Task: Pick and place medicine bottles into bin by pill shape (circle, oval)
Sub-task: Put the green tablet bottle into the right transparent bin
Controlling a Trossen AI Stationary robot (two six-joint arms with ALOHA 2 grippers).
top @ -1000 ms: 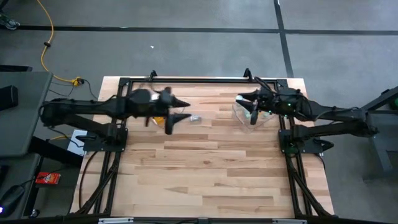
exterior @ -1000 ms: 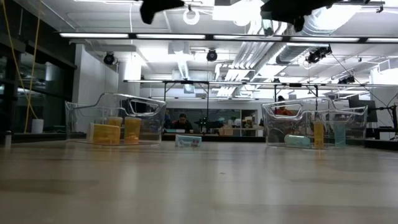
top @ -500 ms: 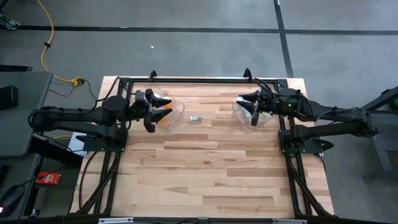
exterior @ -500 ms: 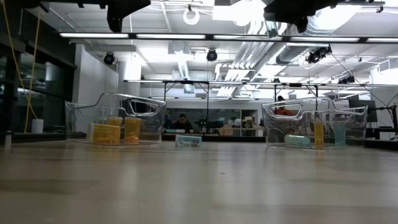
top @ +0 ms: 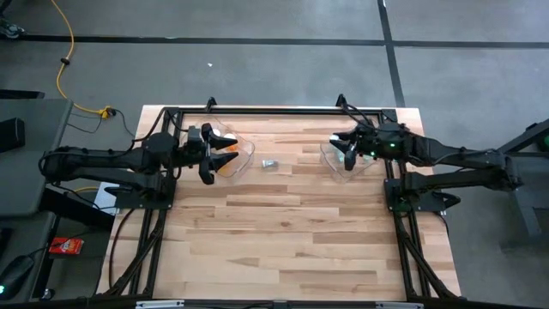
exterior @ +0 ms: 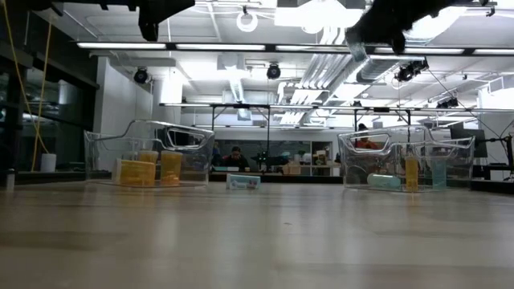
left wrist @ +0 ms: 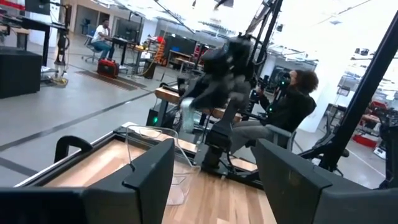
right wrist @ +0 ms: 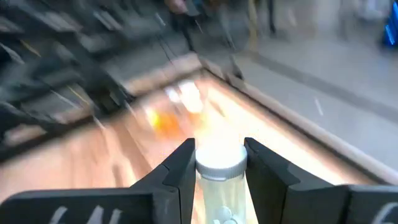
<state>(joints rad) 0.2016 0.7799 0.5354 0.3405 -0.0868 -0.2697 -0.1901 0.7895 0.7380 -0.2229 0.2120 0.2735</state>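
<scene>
My right gripper hovers above the clear right bin and is shut on a pale bottle with a white cap. In the low view the bottle shows tilted, high over that bin, which holds pale and teal bottles. My left gripper is open and empty above the clear left bin, which holds orange bottles. One small pale bottle lies on its side on the table between the bins and also shows in the low view. My right gripper pinches the pale bottle between its two fingers, on the bottle's sides just below the white cap. The bottle lies along the fingers with its cap toward their free ends. It is lifted clear, above the right bin.
A dark frame rail runs along the table's far edge. The wide wooden area toward the near edge holds nothing. In the left wrist view a person sits beyond the table.
My left gripper has drawn back toward the table's left edge, from beside the lying bottle to above the left bin, and has then stayed still. My right gripper has tipped a little over the right bin, still holding the pale bottle.
</scene>
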